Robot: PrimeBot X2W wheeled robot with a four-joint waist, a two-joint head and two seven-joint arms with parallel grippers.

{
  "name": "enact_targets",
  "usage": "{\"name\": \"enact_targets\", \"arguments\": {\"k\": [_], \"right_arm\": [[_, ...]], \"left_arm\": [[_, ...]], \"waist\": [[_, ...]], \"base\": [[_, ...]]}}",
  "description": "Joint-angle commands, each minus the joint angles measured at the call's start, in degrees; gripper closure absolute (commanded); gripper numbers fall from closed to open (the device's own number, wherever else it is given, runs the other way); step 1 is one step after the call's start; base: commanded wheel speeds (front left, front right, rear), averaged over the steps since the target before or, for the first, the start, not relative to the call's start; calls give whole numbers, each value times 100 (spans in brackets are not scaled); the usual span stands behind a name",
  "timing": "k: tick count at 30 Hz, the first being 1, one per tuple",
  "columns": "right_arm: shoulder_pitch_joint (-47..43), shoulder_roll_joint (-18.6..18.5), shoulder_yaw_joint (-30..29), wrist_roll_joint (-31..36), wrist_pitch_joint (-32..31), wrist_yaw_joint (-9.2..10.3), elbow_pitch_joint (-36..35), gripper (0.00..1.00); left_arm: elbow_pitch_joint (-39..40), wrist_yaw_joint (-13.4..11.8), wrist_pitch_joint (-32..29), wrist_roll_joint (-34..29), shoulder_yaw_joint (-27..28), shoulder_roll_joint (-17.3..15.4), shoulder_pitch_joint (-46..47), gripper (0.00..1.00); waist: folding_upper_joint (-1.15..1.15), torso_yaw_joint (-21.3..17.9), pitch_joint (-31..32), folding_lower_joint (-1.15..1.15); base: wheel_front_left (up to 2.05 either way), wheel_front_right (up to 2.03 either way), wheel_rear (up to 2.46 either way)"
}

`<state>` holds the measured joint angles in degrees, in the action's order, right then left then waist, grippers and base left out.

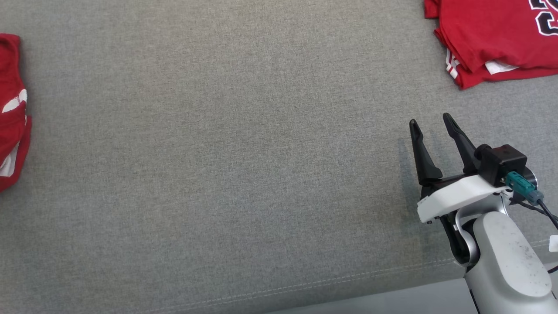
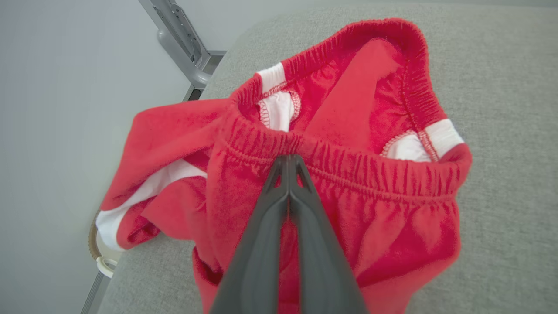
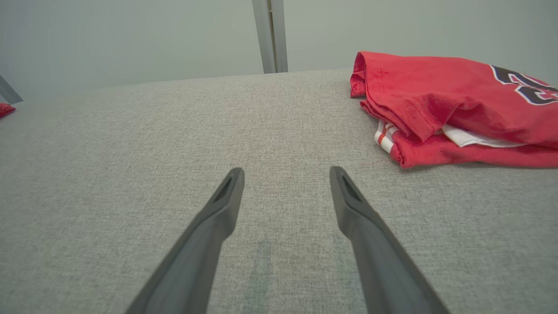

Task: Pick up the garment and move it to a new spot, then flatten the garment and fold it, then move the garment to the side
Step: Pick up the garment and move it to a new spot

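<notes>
Fleecy garment, coarse-woven matt surface

On the soft top: shorts at the left edge, folded shirt at the back right, right gripper in front of it.

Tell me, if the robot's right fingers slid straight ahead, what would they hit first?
Probably nothing: the right gripper points over bare grey cushion; the folded red jersey lies right of that line, though depth is unclear.
</notes>
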<state>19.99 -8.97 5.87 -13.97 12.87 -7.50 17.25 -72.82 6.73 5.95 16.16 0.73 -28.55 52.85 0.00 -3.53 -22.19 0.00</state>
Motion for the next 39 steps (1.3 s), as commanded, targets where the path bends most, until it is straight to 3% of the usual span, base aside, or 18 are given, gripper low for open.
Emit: {"name": "enact_targets", "arguments": {"k": [1, 18, 26, 39], "right_arm": [[-23, 12, 0, 11, 22, 2, 41, 0], [-132, 122, 48, -77, 110, 2, 272, 0], [-166, 179, 8, -88, 156, 2, 338, 0], [-41, 147, 82, -150, 186, 2, 422, 0]], "left_arm": [[18, 35, 139, 2, -56, -89, 166, 100], [587, 74, 707, 59, -869, -14, 572, 100], [846, 75, 638, 313, -1283, 106, 366, 100], [923, 75, 38, 947, -1937, 462, -453, 100]], "waist": [[0, 37, 112, 0], [0, -23, 687, 0], [0, -20, 695, 0], [0, -83, 658, 0]], "base": [[0, 0, 0], [0, 0, 0], [0, 0, 0], [0, 0, 0]]}}
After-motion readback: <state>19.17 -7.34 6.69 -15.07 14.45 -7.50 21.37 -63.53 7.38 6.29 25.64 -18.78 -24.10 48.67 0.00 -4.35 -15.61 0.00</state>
